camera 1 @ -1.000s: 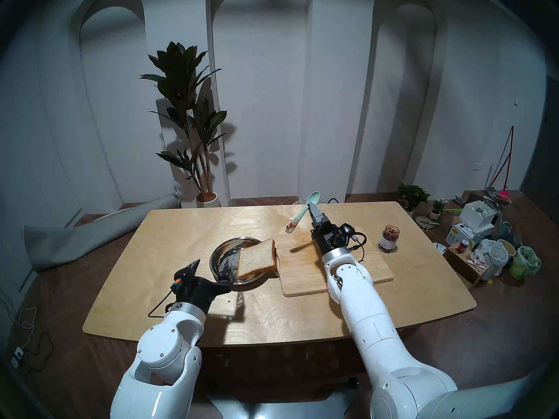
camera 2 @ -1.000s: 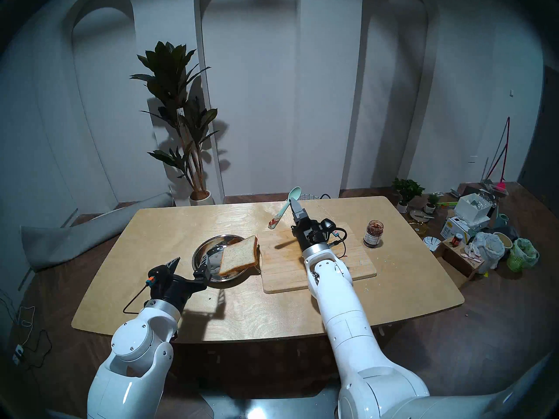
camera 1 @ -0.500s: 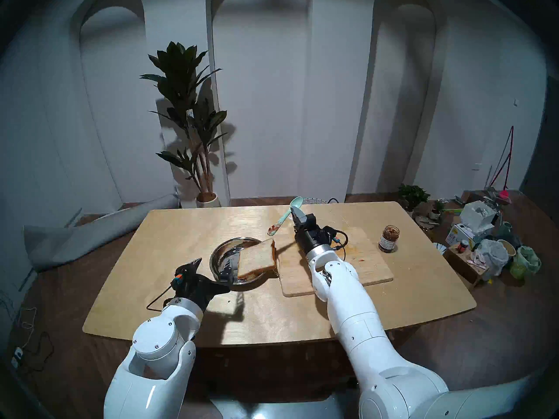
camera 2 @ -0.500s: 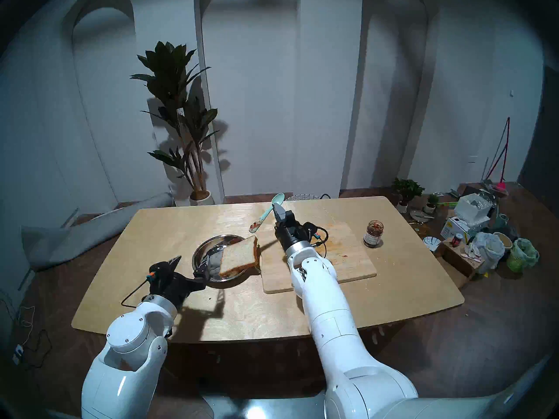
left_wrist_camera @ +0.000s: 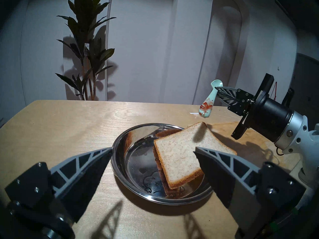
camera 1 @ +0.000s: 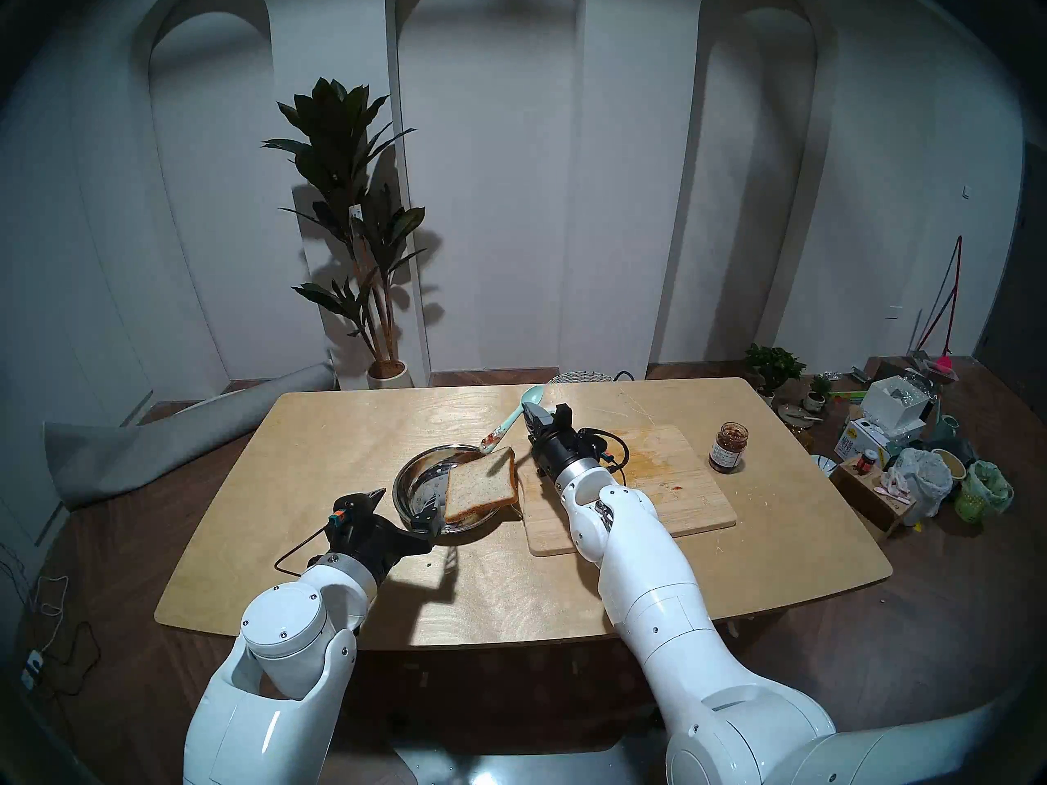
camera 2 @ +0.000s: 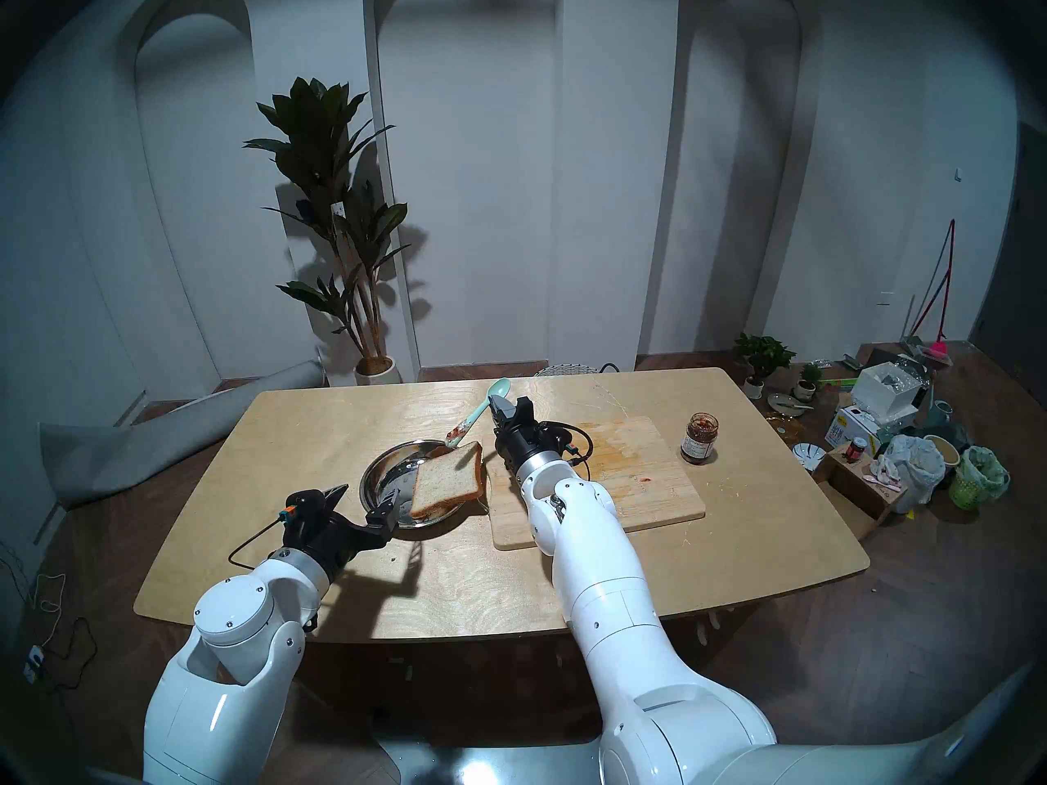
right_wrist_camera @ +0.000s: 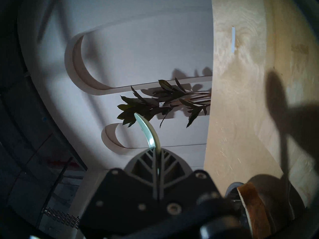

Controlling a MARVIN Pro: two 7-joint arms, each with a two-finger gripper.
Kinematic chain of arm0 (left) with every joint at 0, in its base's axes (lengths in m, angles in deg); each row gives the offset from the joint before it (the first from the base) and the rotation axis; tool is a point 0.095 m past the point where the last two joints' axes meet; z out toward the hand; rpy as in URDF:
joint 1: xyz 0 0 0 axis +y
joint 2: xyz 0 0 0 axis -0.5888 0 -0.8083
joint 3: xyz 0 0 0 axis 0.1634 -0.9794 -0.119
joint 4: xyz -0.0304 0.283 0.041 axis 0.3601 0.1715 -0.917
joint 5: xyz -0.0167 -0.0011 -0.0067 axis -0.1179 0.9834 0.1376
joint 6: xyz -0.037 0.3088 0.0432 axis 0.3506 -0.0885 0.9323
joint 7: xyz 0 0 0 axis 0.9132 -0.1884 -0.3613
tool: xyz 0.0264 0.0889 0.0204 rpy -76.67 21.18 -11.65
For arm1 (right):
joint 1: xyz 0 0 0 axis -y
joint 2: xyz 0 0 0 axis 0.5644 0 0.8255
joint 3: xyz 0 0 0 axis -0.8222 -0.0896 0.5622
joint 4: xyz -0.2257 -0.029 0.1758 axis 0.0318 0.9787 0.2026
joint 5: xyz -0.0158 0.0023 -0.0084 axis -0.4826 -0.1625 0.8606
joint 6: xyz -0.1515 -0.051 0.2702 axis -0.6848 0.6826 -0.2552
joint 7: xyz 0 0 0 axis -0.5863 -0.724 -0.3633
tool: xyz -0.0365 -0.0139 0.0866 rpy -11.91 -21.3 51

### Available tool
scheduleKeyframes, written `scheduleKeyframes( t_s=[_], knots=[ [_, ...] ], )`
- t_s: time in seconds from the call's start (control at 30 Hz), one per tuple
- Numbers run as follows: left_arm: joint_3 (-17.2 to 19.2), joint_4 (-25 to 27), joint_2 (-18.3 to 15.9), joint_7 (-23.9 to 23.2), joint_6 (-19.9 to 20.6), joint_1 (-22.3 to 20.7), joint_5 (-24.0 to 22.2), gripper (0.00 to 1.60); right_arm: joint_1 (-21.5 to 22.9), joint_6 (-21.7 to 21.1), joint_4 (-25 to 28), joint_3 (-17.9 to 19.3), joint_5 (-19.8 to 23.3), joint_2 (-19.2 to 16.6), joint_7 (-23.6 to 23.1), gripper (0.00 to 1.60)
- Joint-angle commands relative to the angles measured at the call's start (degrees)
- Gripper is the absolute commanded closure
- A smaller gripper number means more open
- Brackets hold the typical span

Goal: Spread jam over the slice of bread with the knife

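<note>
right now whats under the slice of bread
The metal plate, with the bread's brownish reflection in it, shows beneath the slice of bread.

Open counter (camera 1: 340, 427) lies left of and behind the steel dish (camera 1: 409, 486). The slice of bread (camera 1: 480, 483) overhangs the dish's right rim beside the cutting board (camera 1: 680, 483); the jam jar (camera 1: 728, 447) stands apart at right.

Pale walls (camera 1: 498, 200) with three arched recesses fill the upper frame, dimly lit and shadowed. A tall potted plant (camera 1: 351, 217) stands left of centre. The light wooden bench (camera 1: 340, 427) sits on dark wood floor (camera 1: 113, 540); clutter (camera 1: 906, 455) crowds the right edge.
</note>
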Motion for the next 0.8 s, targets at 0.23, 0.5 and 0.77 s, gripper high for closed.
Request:
scheduleKeyframes(
  t_s=[0.23,0.5,0.77],
  knots=[
    [0.8,1.4,-1.9,-4.0,2.8,-2.0,-3.0,0.0,-0.8,2.4,5.4,-1.4,7.6,-0.2,10.3,1.6],
    [0.9,0.3,-2.2,-5.6,4.5,-3.1,-4.7,0.0,-2.4,5.2,10.2,-3.1,11.3,-1.2,17.1,1.6],
    [4.4,-1.7,-1.1,-4.3,7.7,-5.6,-8.0,0.0,-4.4,8.2,16.0,-5.5,14.6,-2.6,23.3,1.6]
  ],
)
